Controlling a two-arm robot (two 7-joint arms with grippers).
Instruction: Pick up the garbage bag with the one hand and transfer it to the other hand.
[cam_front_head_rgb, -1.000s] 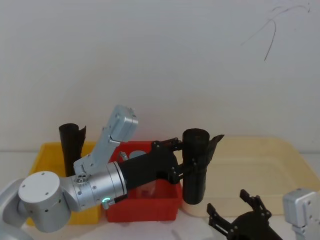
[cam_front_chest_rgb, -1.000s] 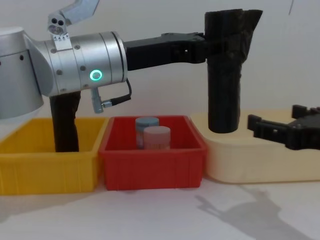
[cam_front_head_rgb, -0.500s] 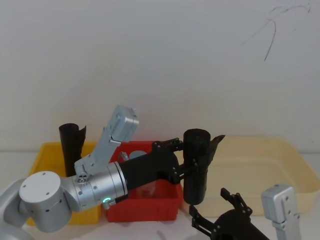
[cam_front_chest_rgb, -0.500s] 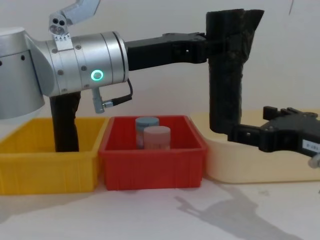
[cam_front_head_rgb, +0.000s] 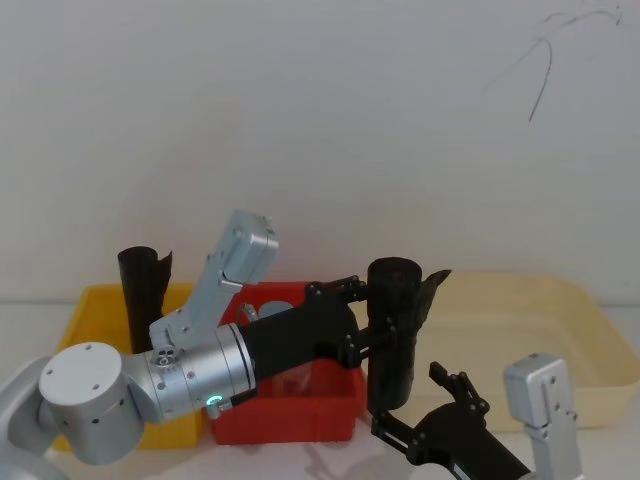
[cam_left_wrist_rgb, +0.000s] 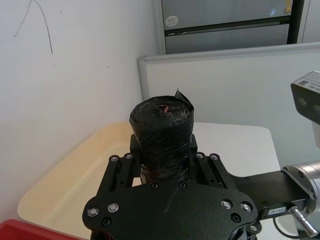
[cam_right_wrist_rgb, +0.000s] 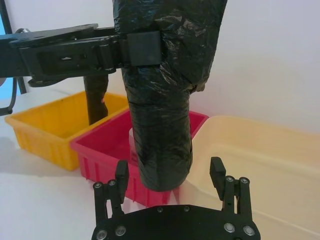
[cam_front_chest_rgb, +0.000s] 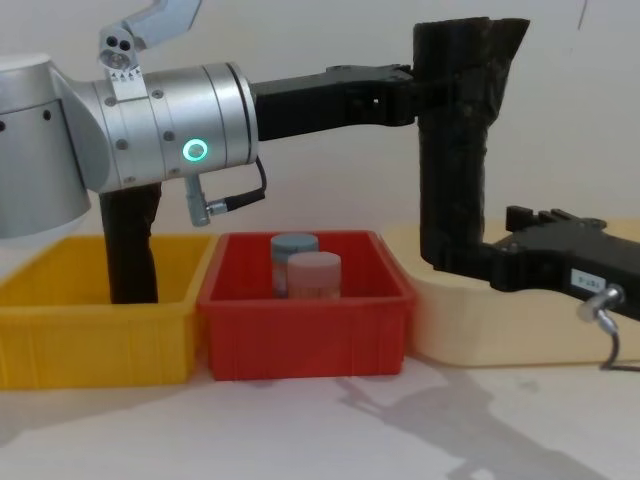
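The garbage bag (cam_front_chest_rgb: 452, 150) is held upright by the left gripper (cam_front_chest_rgb: 408, 92), jaws clenched near its top, leaving its lower end free for the right gripper (cam_right_wrist_rgb: 169, 167), jaws released.

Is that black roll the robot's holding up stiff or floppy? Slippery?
Probably stiff: the garbage bag hangs straight though the left hand grips only near its top. Likely light, being rolled plastic. Its glossy, crinkled film may slip, so the right hand should squeeze firmly.
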